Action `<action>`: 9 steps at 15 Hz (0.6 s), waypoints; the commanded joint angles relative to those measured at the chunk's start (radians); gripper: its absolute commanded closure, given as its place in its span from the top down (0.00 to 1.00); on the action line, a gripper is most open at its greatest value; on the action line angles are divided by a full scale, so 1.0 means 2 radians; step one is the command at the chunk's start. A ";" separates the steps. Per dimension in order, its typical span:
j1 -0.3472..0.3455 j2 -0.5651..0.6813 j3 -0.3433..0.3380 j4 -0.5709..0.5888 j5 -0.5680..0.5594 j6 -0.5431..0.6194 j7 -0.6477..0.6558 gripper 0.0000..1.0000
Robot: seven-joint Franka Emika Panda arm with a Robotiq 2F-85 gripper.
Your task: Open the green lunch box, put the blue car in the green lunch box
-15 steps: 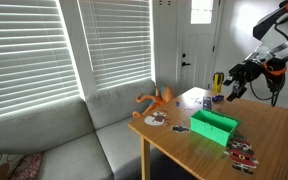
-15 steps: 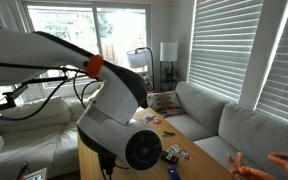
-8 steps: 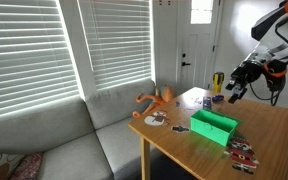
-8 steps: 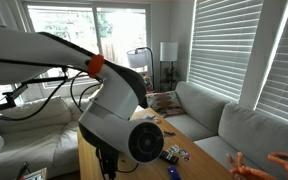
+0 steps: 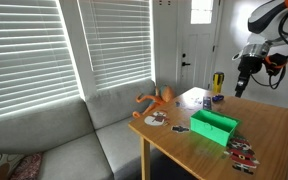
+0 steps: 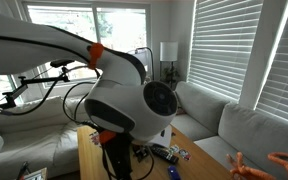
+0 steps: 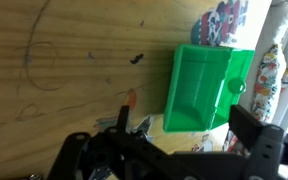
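The green lunch box (image 5: 215,125) stands on the wooden table (image 5: 269,140) with its lid open and nothing visible inside. In the wrist view the box (image 7: 199,90) lies below me, its lid (image 7: 240,85) folded out to the right. My gripper (image 5: 241,82) hangs high above the table's far side, well apart from the box. In the wrist view its fingers (image 7: 184,135) are spread wide and hold nothing. A small bluish thing (image 5: 218,99) lies near the far edge; I cannot tell if it is the blue car.
An orange toy (image 5: 159,100) sits at the table corner by the grey sofa (image 5: 74,140). Patterned pieces lie beside the box (image 5: 154,119) and at the front (image 5: 244,153). The robot's arm (image 6: 134,110) fills an exterior view.
The arm has swung, and the gripper has moved a little sideways and turned, at about the same height over the table. The lunch box and toys have not moved.
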 commanded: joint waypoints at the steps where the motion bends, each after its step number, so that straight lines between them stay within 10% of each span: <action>1: 0.003 0.008 0.002 0.030 -0.067 0.011 -0.037 1.00; 9: 0.003 0.033 0.006 0.041 -0.159 0.143 -0.143 1.00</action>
